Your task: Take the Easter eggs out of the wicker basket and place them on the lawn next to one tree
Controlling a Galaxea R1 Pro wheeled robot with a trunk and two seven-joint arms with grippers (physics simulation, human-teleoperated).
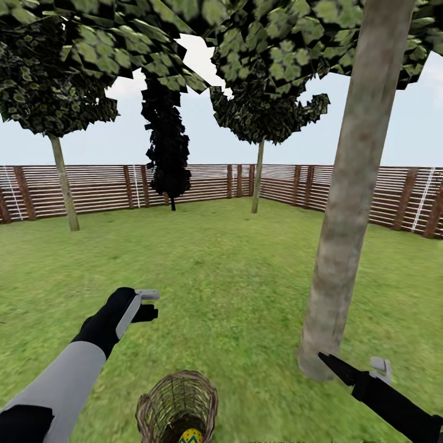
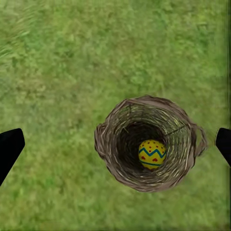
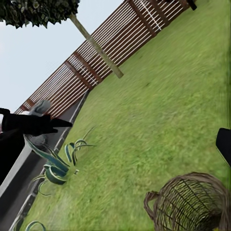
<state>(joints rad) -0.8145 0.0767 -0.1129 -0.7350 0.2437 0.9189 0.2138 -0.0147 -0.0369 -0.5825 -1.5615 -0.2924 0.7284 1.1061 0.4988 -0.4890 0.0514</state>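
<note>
left pincer (image 2: 115, 144) spread wide, hovering above the wicker basket (image 2: 147, 144) holding 1 zigzag egg (image 2: 152, 154) on the lawn (image 2: 57, 72).

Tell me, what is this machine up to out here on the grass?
A two-armed robot stands on a green lawn beside a thick grey-brown tree trunk. Its left end effector hangs open and empty over a round brown wicker basket, where one yellow egg with a blue zigzag band lies at the bottom. The right end effector, also open and empty, hovers near the trunk's base. No other eggs can be seen on the grass.
</note>
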